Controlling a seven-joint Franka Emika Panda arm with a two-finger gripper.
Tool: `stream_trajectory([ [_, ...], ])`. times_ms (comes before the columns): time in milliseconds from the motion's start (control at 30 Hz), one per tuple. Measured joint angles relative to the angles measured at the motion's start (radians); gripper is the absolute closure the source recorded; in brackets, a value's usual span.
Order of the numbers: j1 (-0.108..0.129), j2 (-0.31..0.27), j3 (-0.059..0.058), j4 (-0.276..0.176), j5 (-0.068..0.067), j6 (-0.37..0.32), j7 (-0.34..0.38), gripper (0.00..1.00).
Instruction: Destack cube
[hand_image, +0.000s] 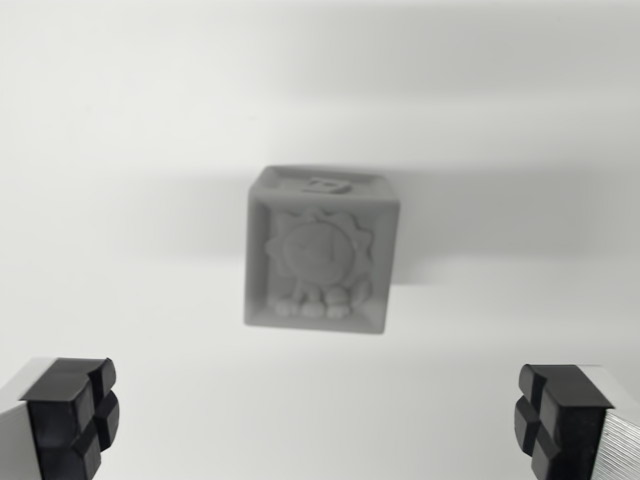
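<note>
fingers (68, 415) are seen spread wide, nothing held between them. farther off, centred, the cube (320, 250) is seen blurred on the white surface (120, 130). if lowered off-centre, an edge could be clipped and the cube toppled.

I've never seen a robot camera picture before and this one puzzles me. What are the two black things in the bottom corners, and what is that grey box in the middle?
The camera sits on the robot arm's wrist, looking past its own gripper. The two black blocks are its fingertips, spread wide apart and holding nothing. The grey box is a cube with a raised lion-like figure on its facing side. It rests on a plain white surface, apart from the gripper. Whether another cube lies hidden under or behind it cannot be told from here.
</note>
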Motion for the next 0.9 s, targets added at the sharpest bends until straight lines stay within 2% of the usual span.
stream_trajectory([
  [200,0.003,-0.075,0.000,0.002,0.010,-0.076,-0.006,0.00],
  [533,0.004,-0.184,0.000,0.021,0.017,-0.203,-0.012,0.00],
  [900,0.005,-0.265,-0.001,0.054,0.022,-0.317,-0.016,0.00],
])
